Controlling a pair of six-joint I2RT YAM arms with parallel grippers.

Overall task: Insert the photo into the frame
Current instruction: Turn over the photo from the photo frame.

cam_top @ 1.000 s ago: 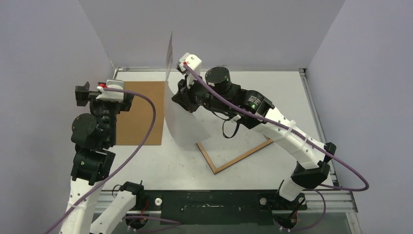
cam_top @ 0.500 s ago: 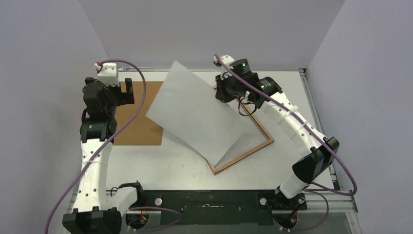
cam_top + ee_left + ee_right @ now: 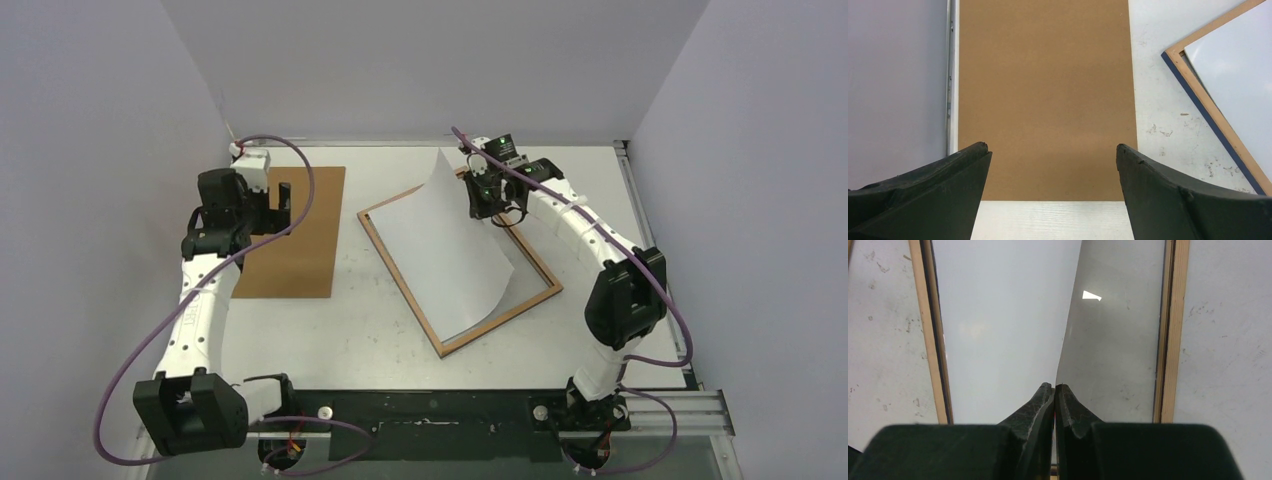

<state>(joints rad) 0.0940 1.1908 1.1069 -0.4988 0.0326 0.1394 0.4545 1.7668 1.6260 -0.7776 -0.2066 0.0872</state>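
Observation:
The frame (image 3: 396, 275) lies flat at mid-table with its light wood-brown back up; its rim (image 3: 1173, 340) and a navy edge (image 3: 1193, 82) show in the wrist views. The photo (image 3: 450, 250) shows only its plain white back and curves down over the frame, its near end resting inside the rim. My right gripper (image 3: 478, 195) is shut on the photo's far right edge, the fingertips (image 3: 1055, 386) pinching the sheet (image 3: 1003, 315) above the grey pane (image 3: 1118, 350). My left gripper (image 3: 283, 205) hangs open over the brown backing board, nothing between its fingers (image 3: 1053, 147).
A plain brown backing board (image 3: 300, 255) lies flat at the left of the table, close to the left wall (image 3: 898, 75). A metal rail (image 3: 620, 150) runs along the table's back and right edges. The frame's left corner sits a short gap from the board.
My right gripper has swung the photo from standing upright at the back down onto the frame. The left arm has reached forward and lowered over the backing board.

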